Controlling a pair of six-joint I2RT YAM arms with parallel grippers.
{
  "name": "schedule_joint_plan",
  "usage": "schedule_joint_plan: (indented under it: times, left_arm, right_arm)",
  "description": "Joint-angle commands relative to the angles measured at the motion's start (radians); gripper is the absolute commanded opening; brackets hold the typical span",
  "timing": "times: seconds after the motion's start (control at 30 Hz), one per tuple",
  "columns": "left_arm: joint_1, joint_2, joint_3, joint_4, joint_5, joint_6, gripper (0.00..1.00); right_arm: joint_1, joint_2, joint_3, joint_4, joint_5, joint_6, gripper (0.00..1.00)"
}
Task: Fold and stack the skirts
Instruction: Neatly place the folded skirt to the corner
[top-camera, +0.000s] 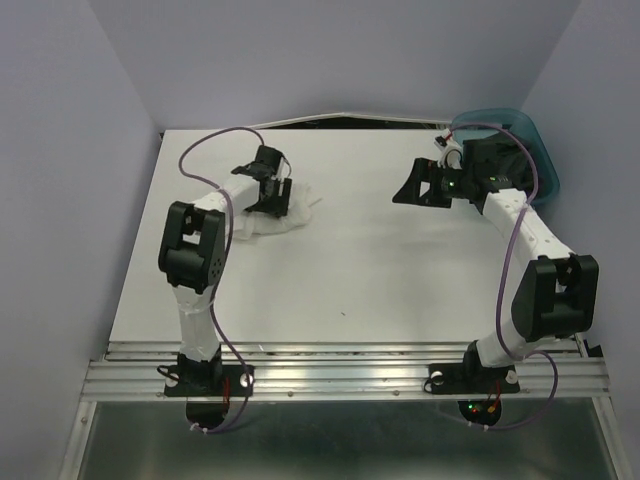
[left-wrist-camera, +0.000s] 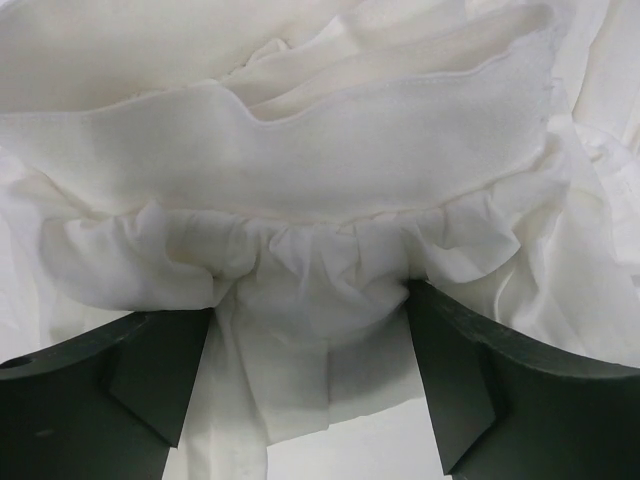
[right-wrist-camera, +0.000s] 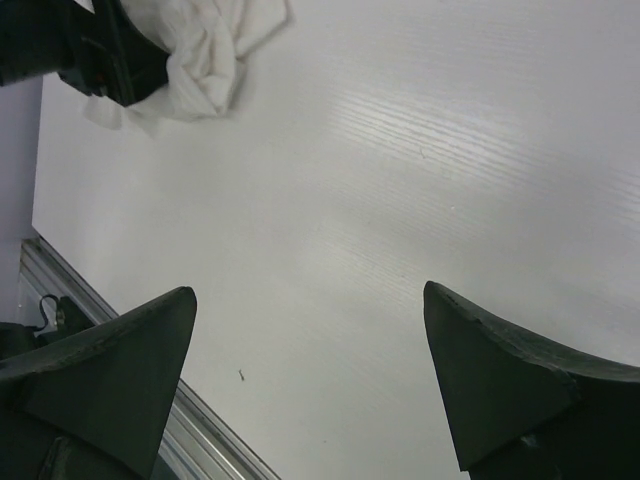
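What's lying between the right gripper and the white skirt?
Only bare table; the top view shows nothing between the right gripper and the white skirt.

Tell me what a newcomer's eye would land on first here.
First, the crumpled white ruffled cloth skirt at the table's far left, with the left gripper down on it and its open fingers straddling a ruffle. Next come the translucent teal plastic bin at the far right corner and the right gripper, open over the bare white tabletop.
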Motion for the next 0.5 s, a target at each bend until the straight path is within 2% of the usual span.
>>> schedule_joint_plan:
  times: [0.0,0.13,0.27,0.47]
  left_arm:
    - [0.163,-0.003,-0.002,-0.106,-0.047,0.100,0.91]
    - [0.374,-0.049,-0.071,-0.043,0.013,0.274,0.95]
    - [0.514,-0.070,-0.063,-0.055,0.113,0.454,0.98]
    - [0.584,-0.058,-0.046,-0.091,0.199,0.672,0.96]
  right_arm:
    - [-0.016,-0.030,0.046,-0.019,0.029,-0.034,1.00]
    - [-0.016,-0.031,0.051,-0.030,0.023,-0.037,1.00]
    - [-0.016,-0.036,0.041,-0.036,0.020,-0.040,1.00]
    - [-0.016,-0.025,0.046,-0.036,0.009,-0.036,1.00]
